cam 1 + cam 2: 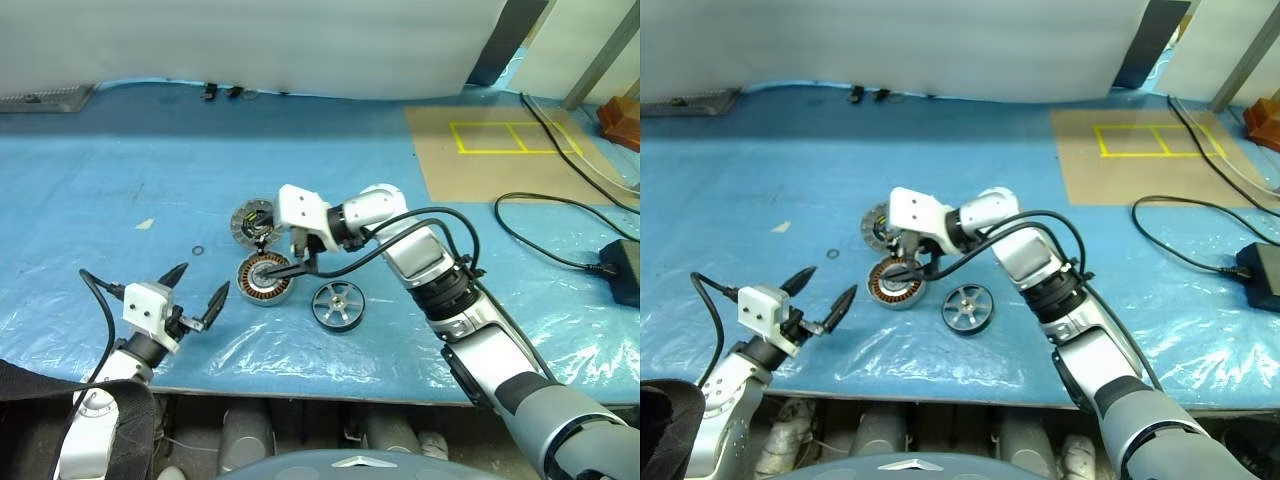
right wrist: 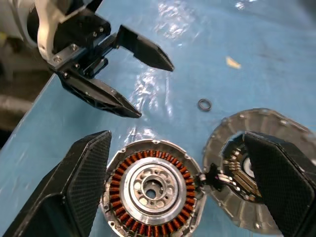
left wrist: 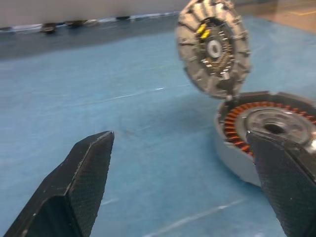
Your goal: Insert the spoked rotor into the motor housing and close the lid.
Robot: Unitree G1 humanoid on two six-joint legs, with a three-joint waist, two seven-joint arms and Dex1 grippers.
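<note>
Blue plastic-covered tabletop (image 1: 120,200), with all three task parts gathered near the middle of its near edge. Right gripper (image 1: 283,262) hanging low over the motor housing (image 1: 263,279), fingers spread wide apart and clamped on nothing. Left gripper (image 1: 196,296) level beside the near edge, left of the housing, likewise spread wide and empty. Motor housing lying open-side up, copper windings (image 2: 123,173) ringing a silver hub (image 2: 150,186), cavity vacant. Lid (image 1: 252,220) touching the housing's far rim, apparently joined there by a small hinge or wire link and swung back from it, slotted inner face with the yellow-green mark (image 3: 202,31) turned toward the left wrist camera. Spoked rotor (image 1: 337,305) flat on the tabletop just right of the housing, apart from it, untouched. Small dark ring (image 1: 198,250) loose on the tabletop left of the lid. Judged step: fetching the rotor, insertion not yet begun. Best done by shifting the right gripper across to the rotor, pinching across the rim rather than the spokes, lifting level, centring hub over hub before lowering, and steadying the housing wall with the left gripper against sliding on the slick plastic.
</note>
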